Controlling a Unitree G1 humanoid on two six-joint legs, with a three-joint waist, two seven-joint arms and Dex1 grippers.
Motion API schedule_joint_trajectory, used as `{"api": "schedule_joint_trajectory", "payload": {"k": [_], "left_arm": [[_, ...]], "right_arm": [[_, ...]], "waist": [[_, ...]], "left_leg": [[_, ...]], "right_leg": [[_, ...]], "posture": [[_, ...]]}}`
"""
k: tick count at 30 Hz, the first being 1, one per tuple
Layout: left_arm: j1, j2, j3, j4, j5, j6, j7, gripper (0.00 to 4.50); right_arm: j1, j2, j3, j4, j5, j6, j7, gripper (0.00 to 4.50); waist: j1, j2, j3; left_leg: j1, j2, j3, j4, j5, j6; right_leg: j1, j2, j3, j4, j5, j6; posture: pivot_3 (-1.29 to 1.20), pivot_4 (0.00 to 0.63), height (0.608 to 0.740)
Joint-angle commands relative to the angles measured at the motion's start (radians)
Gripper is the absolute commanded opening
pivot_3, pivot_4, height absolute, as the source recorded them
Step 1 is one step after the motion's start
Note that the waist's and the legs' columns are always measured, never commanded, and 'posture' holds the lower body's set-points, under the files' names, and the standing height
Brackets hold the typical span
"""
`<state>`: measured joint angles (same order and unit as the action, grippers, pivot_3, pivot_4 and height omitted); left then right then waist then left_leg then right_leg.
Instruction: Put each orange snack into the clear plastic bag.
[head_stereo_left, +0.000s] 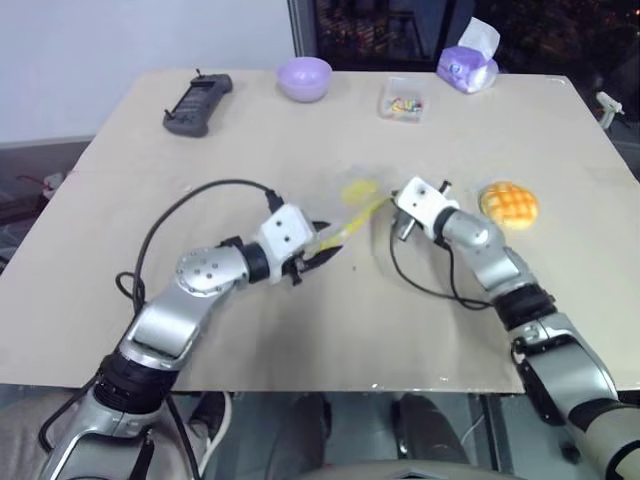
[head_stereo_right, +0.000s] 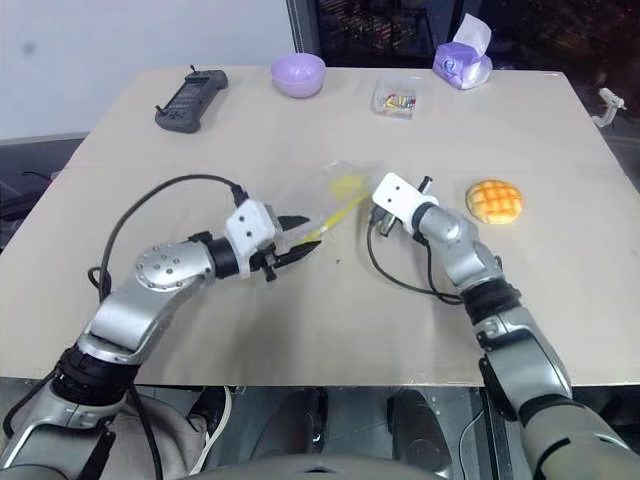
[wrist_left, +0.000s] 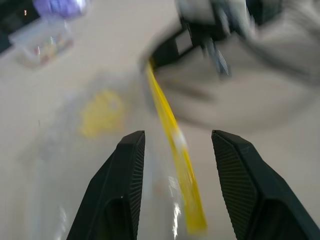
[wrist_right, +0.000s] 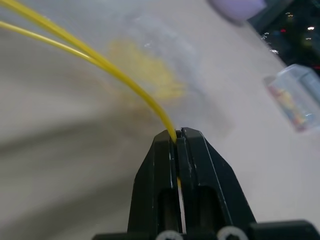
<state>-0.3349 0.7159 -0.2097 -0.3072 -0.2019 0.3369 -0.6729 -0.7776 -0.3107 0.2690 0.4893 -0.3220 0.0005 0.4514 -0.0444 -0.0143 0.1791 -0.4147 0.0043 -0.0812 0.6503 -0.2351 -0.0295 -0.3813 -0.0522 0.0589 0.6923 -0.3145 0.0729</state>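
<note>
Right tool (wrist_right: 176, 136) pinched on blurred clear plastic bag's (head_stereo_left: 345, 205) yellow zip; left tool (wrist_left: 177, 145) agape astride it.

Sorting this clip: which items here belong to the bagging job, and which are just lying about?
Job: bun; bag, zip strip pinched by right gripper; left gripper, fingers apart.
Lying about: bowl; clear box; tissue pack; black handset.

A lab-like room: a bare beige desk (head_stereo_left: 300, 330), a black handheld controller (head_stereo_left: 198, 103), and dark windows behind.
</note>
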Motion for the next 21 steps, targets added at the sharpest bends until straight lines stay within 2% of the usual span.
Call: {"api": "schedule_joint_trajectory", "payload": {"k": [1,8,14,21], "left_arm": [[0.01,0.009,-0.008,0.018,0.123,-0.1,0.031,2.23],[0.004,-0.058,0.0,0.087,0.294,-0.198,0.14,2.23],[0.008,-0.155,0.017,0.055,0.244,-0.188,0.119,2.23],[0.011,-0.156,0.022,0.07,0.283,-0.196,0.113,2.23]], "right_arm": [[-0.017,-0.001,-0.005,-0.07,-0.039,0.05,-0.052,0.0],[0.035,0.0,0.011,-0.209,-0.076,0.137,-0.044,0.0],[0.064,0.009,0.042,-0.263,-0.143,0.213,-0.08,0.0],[0.066,0.027,0.054,-0.294,-0.16,0.251,-0.082,0.0]], "waist": [[0.004,0.0,0.0],[0.004,0.0,0.0],[0.002,0.0,0.0],[0.001,0.0,0.0]], "left_leg": [[0.0,0.0,0.0,0.0,0.0,0.0],[-0.001,-0.001,-0.001,0.0,-0.002,0.004],[-0.001,-0.001,0.0,0.001,-0.002,0.004],[0.0,0.0,-0.001,0.001,-0.002,0.004]], "right_leg": [[0.0,0.0,0.0,0.0,0.0,0.0],[0.0,-0.001,-0.001,0.0,0.0,0.0],[0.0,-0.001,-0.001,0.001,0.0,0.0],[0.0,0.0,-0.001,0.001,0.0,0.0]], "posture": [[0.0,0.15,0.74],[0.0,0.15,0.74],[0.0,0.15,0.74],[0.0,0.15,0.74]]}}
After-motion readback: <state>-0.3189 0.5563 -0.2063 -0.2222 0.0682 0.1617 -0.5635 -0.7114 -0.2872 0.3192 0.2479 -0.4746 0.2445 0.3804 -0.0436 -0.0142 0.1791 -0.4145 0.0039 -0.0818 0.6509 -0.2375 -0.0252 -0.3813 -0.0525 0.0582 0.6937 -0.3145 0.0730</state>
